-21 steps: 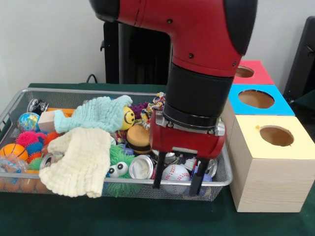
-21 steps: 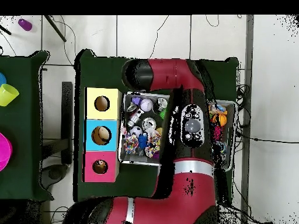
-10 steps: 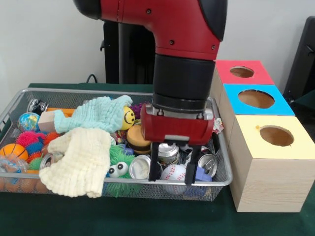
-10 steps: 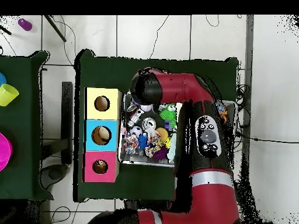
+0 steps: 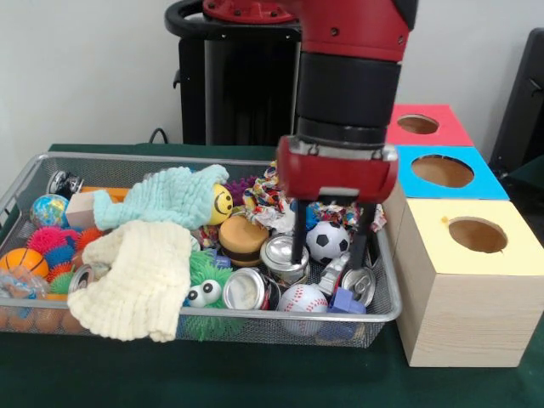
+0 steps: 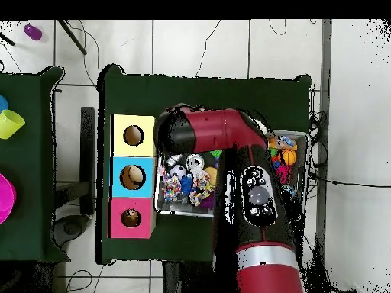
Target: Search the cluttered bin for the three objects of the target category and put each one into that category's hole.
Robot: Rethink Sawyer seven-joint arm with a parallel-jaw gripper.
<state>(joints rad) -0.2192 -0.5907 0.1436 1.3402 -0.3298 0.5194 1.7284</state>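
One end effector (image 5: 329, 252) is held open over the bin (image 5: 384, 308).
A soccer ball (image 5: 325, 241) is seen between its fingers, ungripped, among cans, beside three boxes with holes.

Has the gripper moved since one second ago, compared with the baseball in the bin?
Yes. In the front view the gripper stood with open fingers at the baseball; now it is higher and farther back, around the soccer ball.
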